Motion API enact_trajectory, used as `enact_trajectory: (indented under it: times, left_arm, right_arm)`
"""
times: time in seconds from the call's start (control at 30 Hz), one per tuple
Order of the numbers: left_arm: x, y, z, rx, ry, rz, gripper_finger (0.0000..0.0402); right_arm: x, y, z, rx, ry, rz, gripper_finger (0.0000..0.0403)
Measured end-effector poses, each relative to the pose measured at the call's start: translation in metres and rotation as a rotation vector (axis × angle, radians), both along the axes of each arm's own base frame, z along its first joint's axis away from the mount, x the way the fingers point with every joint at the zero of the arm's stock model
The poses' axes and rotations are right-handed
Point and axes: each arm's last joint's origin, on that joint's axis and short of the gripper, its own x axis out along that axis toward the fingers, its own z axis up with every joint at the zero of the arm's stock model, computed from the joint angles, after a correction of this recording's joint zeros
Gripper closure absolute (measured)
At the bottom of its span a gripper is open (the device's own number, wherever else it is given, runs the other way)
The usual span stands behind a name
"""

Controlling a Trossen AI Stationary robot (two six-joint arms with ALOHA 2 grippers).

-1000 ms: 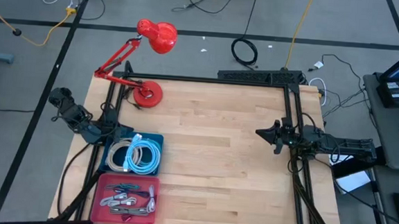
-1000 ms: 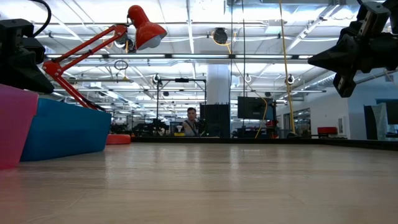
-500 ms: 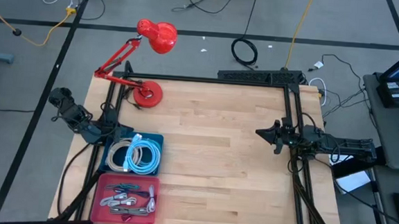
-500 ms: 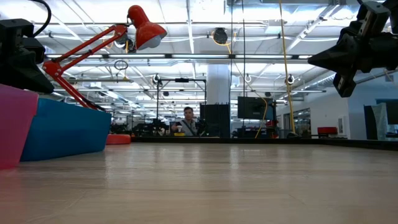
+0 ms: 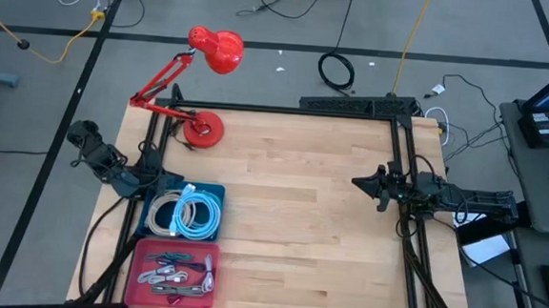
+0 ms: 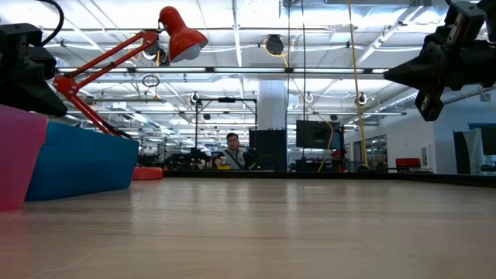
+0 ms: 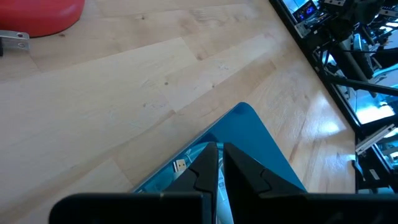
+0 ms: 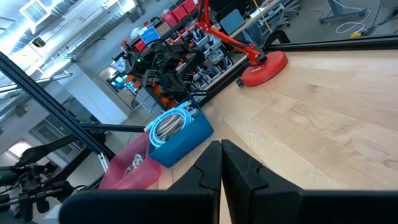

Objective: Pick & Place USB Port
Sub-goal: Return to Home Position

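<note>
A blue bin (image 5: pixel 188 211) at the table's left edge holds coiled light-blue and white cables (image 5: pixel 187 213); a USB plug (image 7: pixel 181 165) shows at its rim. A red bin (image 5: pixel 174 272) nearer the front holds several dark and grey cable parts. My left gripper (image 7: pixel 220 163) hovers shut above the blue bin's far left corner (image 5: pixel 165 179). My right gripper (image 5: pixel 357 183) hangs shut above the table's right side, its fingers (image 8: pixel 221 163) pointing toward the bins.
A red desk lamp stands with its base (image 5: pixel 202 130) on the far left corner of the table, its head (image 5: pixel 219 49) beyond the edge. Black frame rails (image 5: pixel 287 111) run along the far and side edges. Bare wood (image 5: pixel 299 213) fills the middle.
</note>
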Motion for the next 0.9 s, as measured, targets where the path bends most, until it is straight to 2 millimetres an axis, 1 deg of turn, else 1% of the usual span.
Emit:
enact_trajectory:
  times: [0.37, 0.43, 0.53, 0.7, 0.83, 0.9]
  left_arm:
    - [0.000, 0.000, 0.000, 0.001, 0.000, 0.001, 0.0376]
    - [0.000, 0.000, 0.001, 0.030, -0.008, 0.003, 0.0376]
    - [0.002, 0.000, 0.003, 0.118, -0.025, -0.037, 0.0376]
    - [0.005, 0.000, 0.009, 0.372, -0.045, -0.073, 0.0376]
    - [0.011, -0.005, 0.022, 0.569, -0.107, -0.191, 0.0376]
    - [0.015, -0.010, 0.023, 0.635, -0.138, -0.314, 0.0376]
  right_arm:
    - [0.000, 0.000, 0.000, 0.000, 0.000, 0.000, 0.0403]
    - [0.000, 0.000, 0.000, 0.000, 0.000, 0.000, 0.0403]
    - [0.000, 0.000, 0.000, 0.000, 0.000, 0.000, 0.0403]
    - [0.000, 0.000, 0.000, 0.000, 0.000, 0.000, 0.0403]
    - [0.000, 0.000, 0.000, 0.000, 0.000, 0.000, 0.0403]
    - [0.000, 0.000, 0.000, 0.000, 0.000, 0.000, 0.0403]
